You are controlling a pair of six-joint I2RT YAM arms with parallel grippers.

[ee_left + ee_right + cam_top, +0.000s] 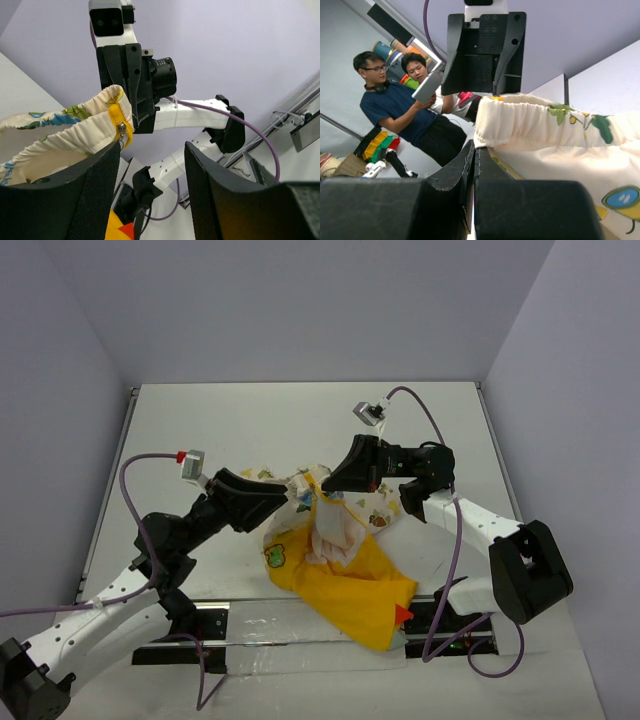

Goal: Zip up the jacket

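The jacket is bright yellow with a green patch and a red tip, and its cream cartoon-print lining is turned out. It lies mid-table with its top edge lifted between my two grippers. My right gripper is shut on a corner of the cream hem; in the right wrist view the jaws meet at the cloth. My left gripper faces it from the left. In the left wrist view its jaws stand wide apart. The hem with a yellow zipper edge and metal pull lies against the left finger.
The white table is walled at the back and on both sides. A black rail runs along its near edge under the jacket's lower part. Two people stand beyond the table in the right wrist view.
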